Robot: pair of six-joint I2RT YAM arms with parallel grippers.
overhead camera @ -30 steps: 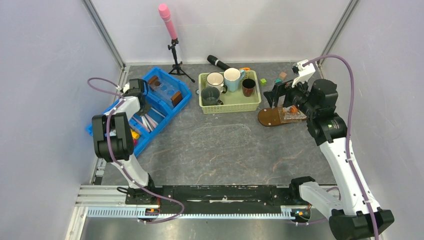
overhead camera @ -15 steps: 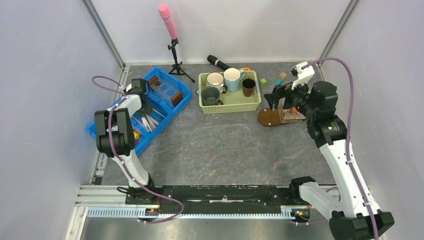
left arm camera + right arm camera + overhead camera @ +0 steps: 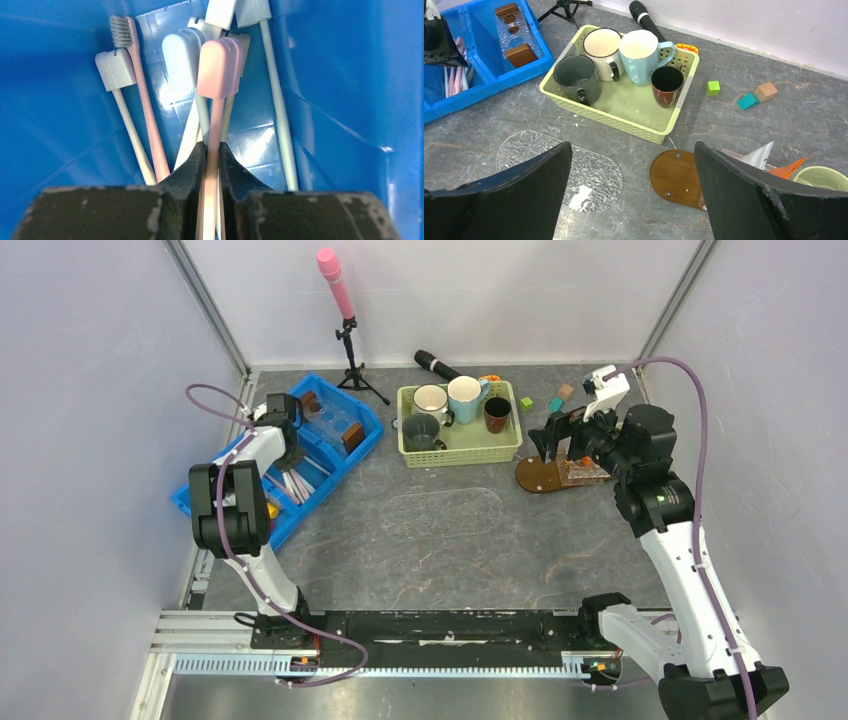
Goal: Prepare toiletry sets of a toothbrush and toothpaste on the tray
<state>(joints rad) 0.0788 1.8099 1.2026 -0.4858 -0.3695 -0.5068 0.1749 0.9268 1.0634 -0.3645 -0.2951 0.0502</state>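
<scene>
The left claw [image 3: 211,150] is pinched narrow on the handle of a pink-capped toothbrush [image 3: 219,67], whose cap stands straight ahead of the fingertips. Other toothbrushes [image 3: 277,100] lie on either side of the claw in the blue bin [image 3: 350,100]. The right claw [image 3: 633,150] hangs wide open above the tabletop [image 3: 724,115], holding nothing. The tray [image 3: 674,175] lies below it, between the fingers and nearer the left one. An orange toothpaste [image 3: 791,168] shows just past the right finger's edge; whether it rests on the tray cannot be told. The green basket [image 3: 624,107] of mugs [image 3: 639,47] sits ahead of this claw.
</scene>
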